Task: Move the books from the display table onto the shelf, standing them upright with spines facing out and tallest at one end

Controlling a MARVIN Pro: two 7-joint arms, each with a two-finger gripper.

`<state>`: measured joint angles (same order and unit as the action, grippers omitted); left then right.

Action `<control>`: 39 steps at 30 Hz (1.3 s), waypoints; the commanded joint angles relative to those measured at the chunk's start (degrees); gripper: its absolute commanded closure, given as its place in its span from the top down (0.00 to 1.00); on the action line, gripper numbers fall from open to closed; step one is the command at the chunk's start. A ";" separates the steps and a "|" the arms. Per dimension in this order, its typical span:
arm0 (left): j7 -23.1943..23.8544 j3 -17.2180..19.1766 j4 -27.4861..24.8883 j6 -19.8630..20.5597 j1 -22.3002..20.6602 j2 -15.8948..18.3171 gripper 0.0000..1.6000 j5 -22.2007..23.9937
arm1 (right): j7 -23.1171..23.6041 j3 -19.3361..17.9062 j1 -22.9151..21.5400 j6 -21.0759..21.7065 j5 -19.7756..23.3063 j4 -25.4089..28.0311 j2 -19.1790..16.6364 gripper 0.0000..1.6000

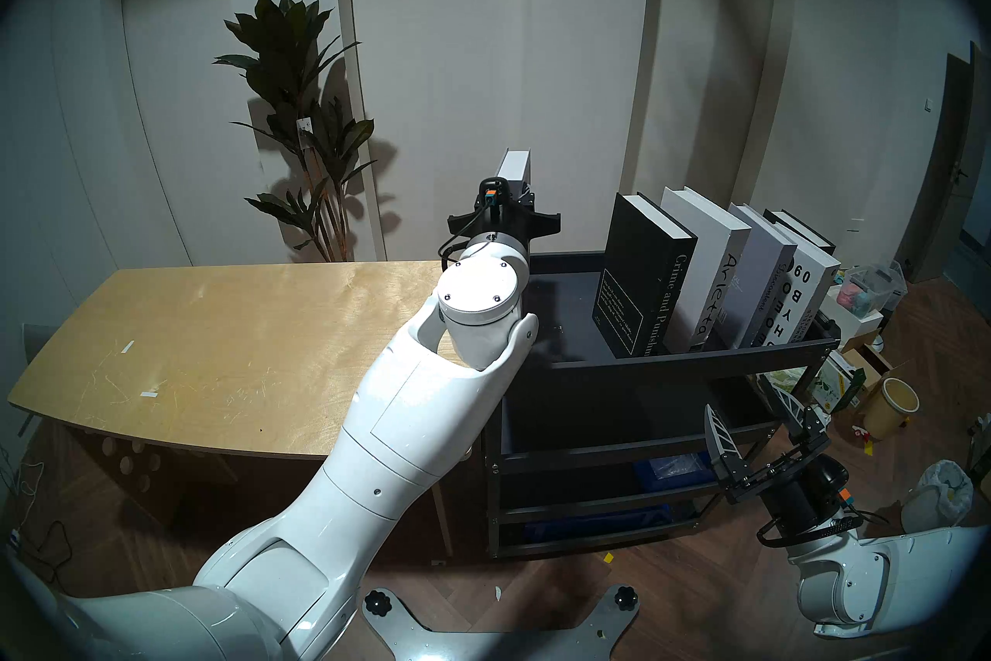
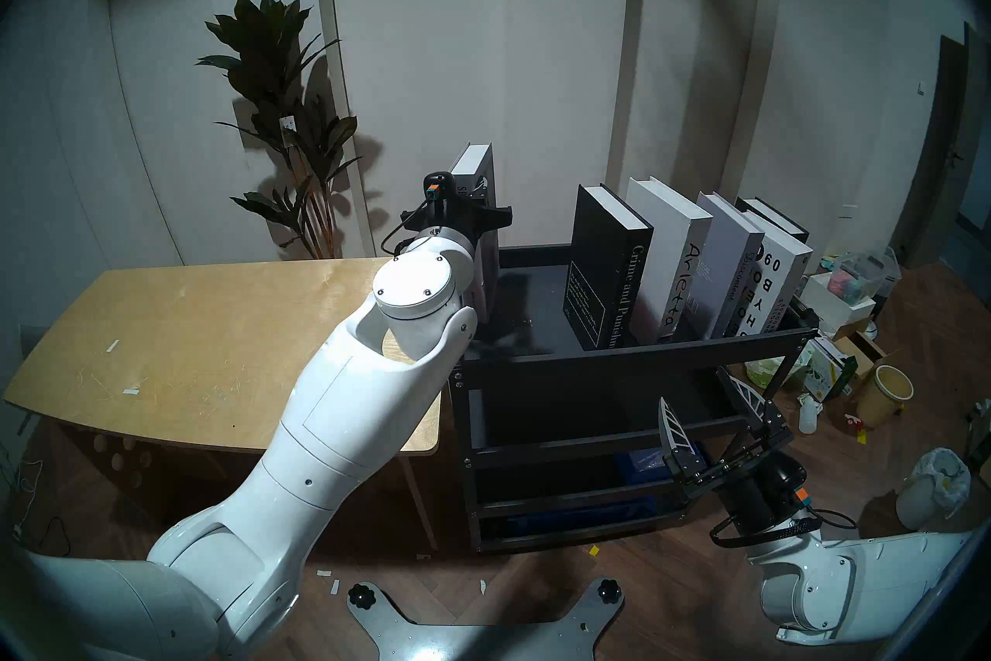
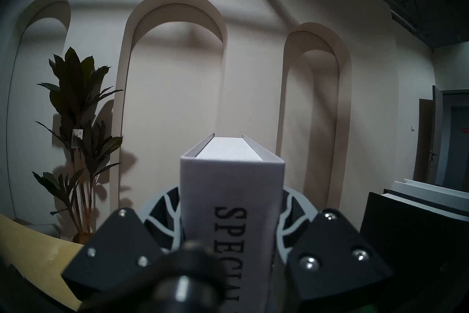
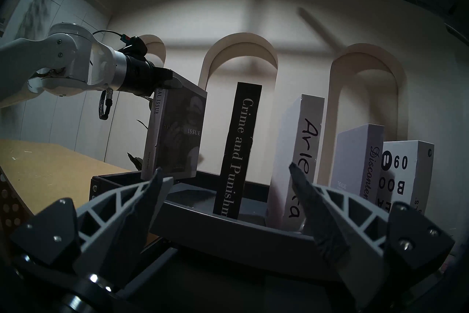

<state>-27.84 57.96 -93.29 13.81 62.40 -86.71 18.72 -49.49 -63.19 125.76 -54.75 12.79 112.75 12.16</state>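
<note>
1. Left gripper (image 3: pixel 229 236) jaws pinch the grey SPECIAL ISSUE book (image 4: pixel 175 132) near its top, spine toward the robot, upright.
2. Book hangs over the shelf's (image 1: pixel 697 354) left end, bottom edge about at the tray rim; touching or not, can't tell.
3. Five books stand toward the tray's right end, leaning right: Crime and Punishment (image 1: pixel 638 279), Arietta (image 1: pixel 702 268), Discontent (image 1: pixel 761 279), a white eye-chart one (image 1: pixel 804 300), and a dark one behind.
4. Right gripper (image 4: pixel 225 177) jaws spread, empty, low before the shelf.
5. Tabletop (image 1: pixel 214 332) bare of books.

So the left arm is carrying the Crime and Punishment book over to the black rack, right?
Not quite. The left end effector holds the grey SPECIAL ISSUE book, as the right wrist view shows. Crime and Punishment already stands on the black rack.
</note>
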 commanded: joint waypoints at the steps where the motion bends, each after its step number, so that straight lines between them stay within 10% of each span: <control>1: -1.10 0.52 -0.80 -2.08 -1.65 -1.97 0.00 -0.35 | 0.19 -1.34 0.76 -0.25 -0.01 0.52 0.15 1.00; 35: -4.34 -6.61 2.11 -6.38 2.96 -3.14 0.00 -2.25 | 4.42 -6.91 5.02 -0.25 1.95 0.44 2.43 1.00; 37: -4.31 -6.76 1.95 -6.42 3.08 -3.03 0.10 -2.23 | 4.95 -7.40 5.36 -0.25 2.24 0.43 2.68 1.00; 39: -4.22 -6.88 1.90 -6.44 3.19 -2.97 0.40 -2.19 | 5.46 -7.87 5.68 -0.25 2.51 0.41 2.92 1.00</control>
<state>-32.66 51.29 -90.72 8.16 66.53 -89.35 16.71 -45.21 -69.15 130.22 -54.75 14.92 112.74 14.42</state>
